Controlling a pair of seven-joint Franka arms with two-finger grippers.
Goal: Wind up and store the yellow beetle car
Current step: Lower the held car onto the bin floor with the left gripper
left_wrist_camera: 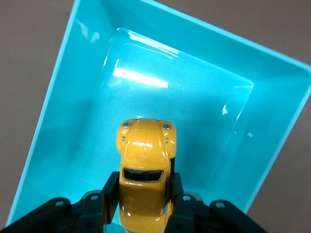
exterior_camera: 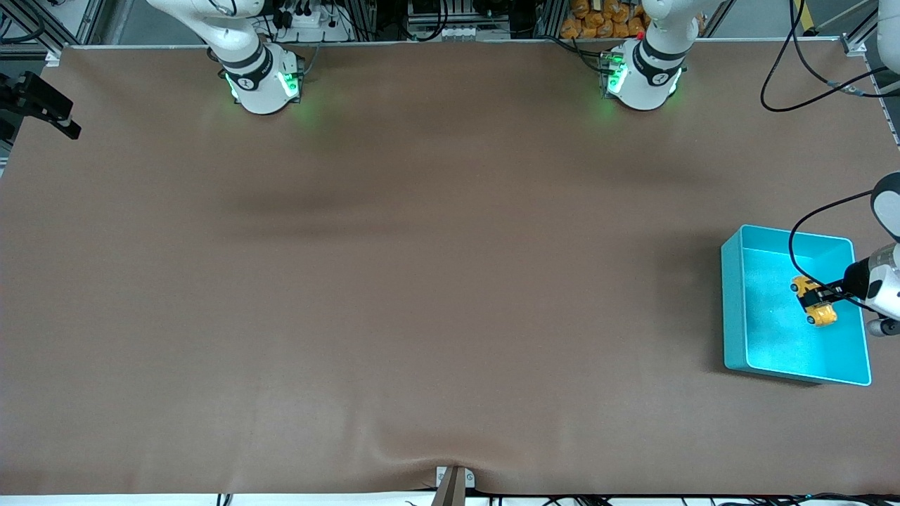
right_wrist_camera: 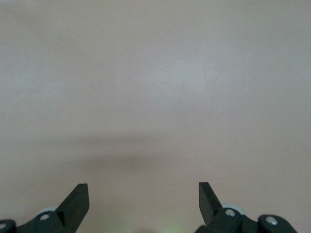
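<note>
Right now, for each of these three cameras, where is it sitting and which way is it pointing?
Front view: high across the table, facing both arm bases; shows the table, the teal bin and the left gripper over the bin.
Left wrist view: on the left arm, looking down into the bin; its fingers clamp the yellow beetle car.
Right wrist view: on the waiting right arm, facing bare tabletop; the right gripper is open.
Front and left wrist views share the car and the bin.

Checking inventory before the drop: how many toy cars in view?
1. The yellow beetle car is held by the left gripper over the teal bin at the left arm's end of the table. The right gripper is open and waits over bare table.
</note>
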